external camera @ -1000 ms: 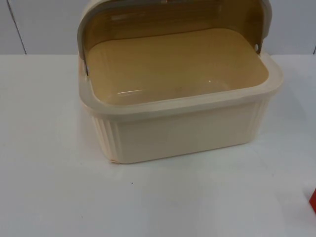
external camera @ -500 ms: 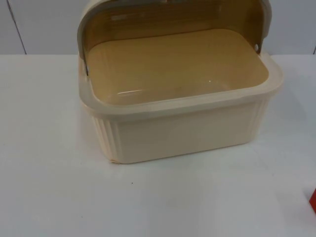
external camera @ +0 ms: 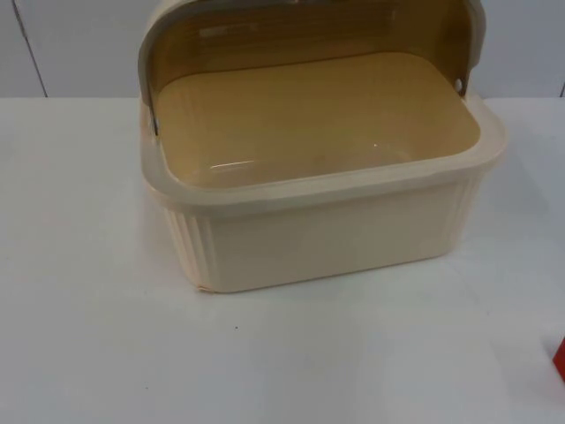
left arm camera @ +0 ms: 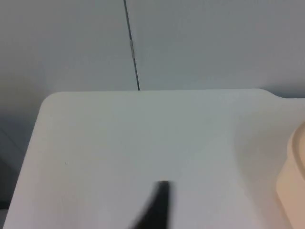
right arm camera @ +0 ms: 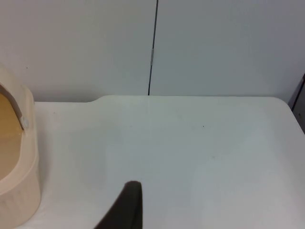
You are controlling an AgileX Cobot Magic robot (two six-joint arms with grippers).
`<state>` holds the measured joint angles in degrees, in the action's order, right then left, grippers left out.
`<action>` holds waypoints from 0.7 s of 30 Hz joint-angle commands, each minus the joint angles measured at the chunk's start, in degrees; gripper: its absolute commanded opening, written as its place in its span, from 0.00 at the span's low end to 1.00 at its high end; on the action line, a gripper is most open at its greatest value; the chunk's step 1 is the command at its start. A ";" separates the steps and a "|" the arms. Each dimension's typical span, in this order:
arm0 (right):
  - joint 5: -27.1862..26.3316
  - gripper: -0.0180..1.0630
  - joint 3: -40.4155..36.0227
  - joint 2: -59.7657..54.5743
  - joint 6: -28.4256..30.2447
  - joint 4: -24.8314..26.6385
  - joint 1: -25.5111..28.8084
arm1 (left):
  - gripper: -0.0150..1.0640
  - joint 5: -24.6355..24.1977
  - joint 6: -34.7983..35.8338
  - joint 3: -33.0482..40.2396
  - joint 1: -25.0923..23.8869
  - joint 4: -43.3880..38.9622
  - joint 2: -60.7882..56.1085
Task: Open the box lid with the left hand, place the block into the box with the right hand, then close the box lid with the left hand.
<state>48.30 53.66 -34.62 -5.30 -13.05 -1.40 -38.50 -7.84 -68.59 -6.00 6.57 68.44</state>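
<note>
A cream plastic box (external camera: pixel 322 199) sits on a white table (external camera: pixel 88 353) with its domed, amber-tinted lid (external camera: pixel 309 31) swung up and back, so step 1 of 3, opening the lid, looks done. The tan inside of the box holds nothing, so placing the block and closing the lid are still to do. Going from left to right: the left gripper (left arm camera: pixel 159 205) hangs above bare table, with a curved corner of the box off to its side and the grey partition wall (left arm camera: pixel 190 43) ahead; only 1 dark fingertip is visible, so I cannot tell how its fingers are set. The right gripper (right arm camera: pixel 128 205) also hangs over bare table, the box end and raised lid off to its side; again its finger setting cannot be told. A red sliver (external camera: pixel 560 358), cut off at the table's near right, is probably the block, too little visible to be sure.
</note>
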 commanded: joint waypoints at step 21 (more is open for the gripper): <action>-2.60 0.91 0.55 0.00 0.78 0.19 0.04 | 0.98 1.83 3.45 0.34 -0.12 2.12 -0.42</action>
<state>47.68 53.66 -34.62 -5.18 -13.05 -1.40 -37.18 -5.56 -68.59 -6.00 7.00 68.44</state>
